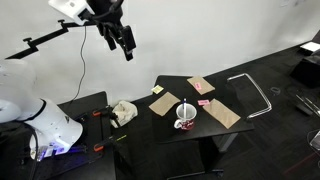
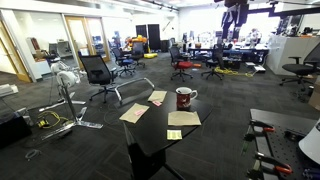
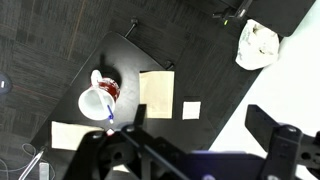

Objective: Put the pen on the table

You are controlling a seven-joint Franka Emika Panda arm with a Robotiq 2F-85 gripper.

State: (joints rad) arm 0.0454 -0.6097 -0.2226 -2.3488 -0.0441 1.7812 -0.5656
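Approach step: our black claw (image 1: 127, 45) hangs apart, empty; next we should descend onto the thin whitish pen (image 3: 108, 116) in the white-and-red mug (image 3: 92, 105).

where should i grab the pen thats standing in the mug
Take the upper end of the pen, which seems to lean out over the rim of the mug. Come from straight above, jaws closing across the thin shaft. Its lower part is hidden inside the mug, so a side approach would likely hit the wall.
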